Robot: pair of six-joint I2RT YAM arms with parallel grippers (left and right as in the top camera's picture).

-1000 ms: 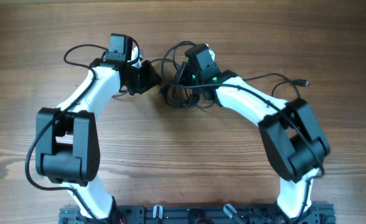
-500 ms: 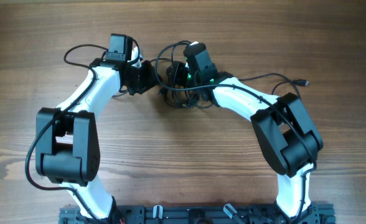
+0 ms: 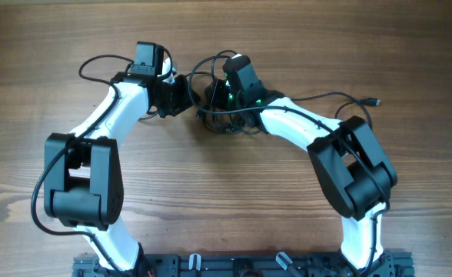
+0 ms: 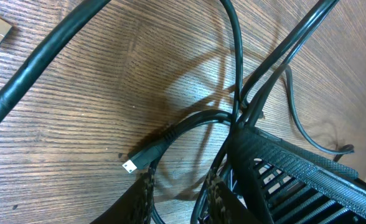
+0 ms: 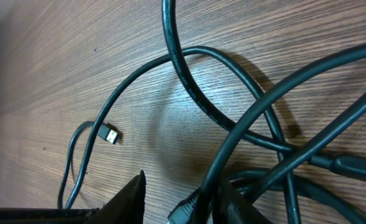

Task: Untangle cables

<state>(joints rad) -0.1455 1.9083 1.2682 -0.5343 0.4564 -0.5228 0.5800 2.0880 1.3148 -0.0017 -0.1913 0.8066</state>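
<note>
Right arm (image 3: 303, 123) swung leftward over the cables (image 5: 177, 62) on the wooden table (image 3: 226, 192); left jaws part open, cannot tell the right jaws' state.

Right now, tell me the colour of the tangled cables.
The cables are black, clearest in the right wrist view.

The bench (image 3: 226, 208) is brown wood with a fine, straight grain, matt apart from a soft pale sheen where light falls; the cables (image 5: 168, 31) wear smooth black rubbery sheaths with a faint gloss; one plug tip (image 4: 129, 166) is bright bare metal; the arm shells (image 3: 118, 105) are glossy white plastic, their joints matt black.
</note>
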